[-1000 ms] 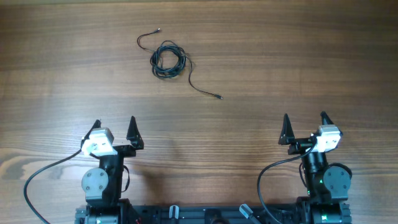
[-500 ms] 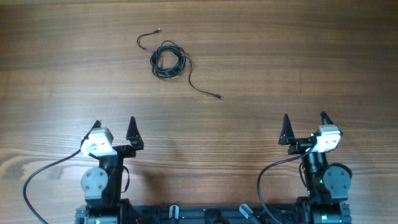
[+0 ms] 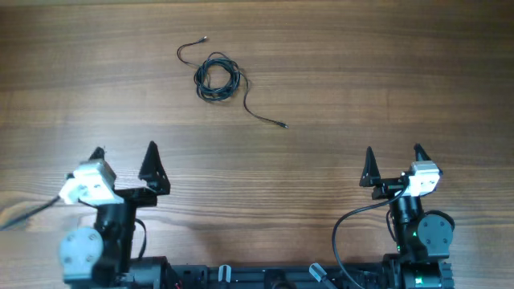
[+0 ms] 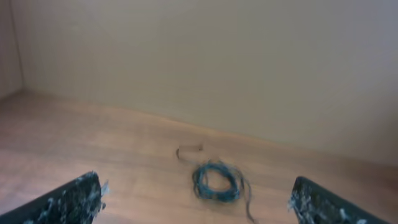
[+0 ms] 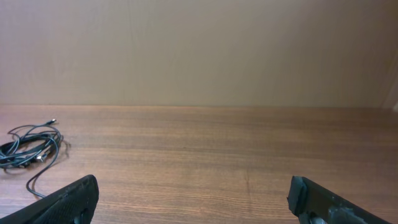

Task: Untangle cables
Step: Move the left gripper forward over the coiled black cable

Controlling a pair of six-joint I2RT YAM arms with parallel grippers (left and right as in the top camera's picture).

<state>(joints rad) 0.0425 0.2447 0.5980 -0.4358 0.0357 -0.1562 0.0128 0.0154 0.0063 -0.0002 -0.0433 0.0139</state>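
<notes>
Your left gripper (image 3: 124,148) and right gripper (image 3: 393,148) are both released, jaws wide, holding nothing. The cables (image 3: 217,80) lie on the table (image 3: 361,72) as 1 coiled bundle with 2 loose ends, well ahead and right of the left gripper, ahead and far left of the right gripper.

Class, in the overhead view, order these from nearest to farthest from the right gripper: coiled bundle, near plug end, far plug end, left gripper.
Measured from the right gripper:
1. near plug end, on the loose tail at the bundle's right.
2. coiled bundle, farther left and up the table.
3. far plug end, beyond the bundle.
4. left gripper, across the near edge.
</notes>
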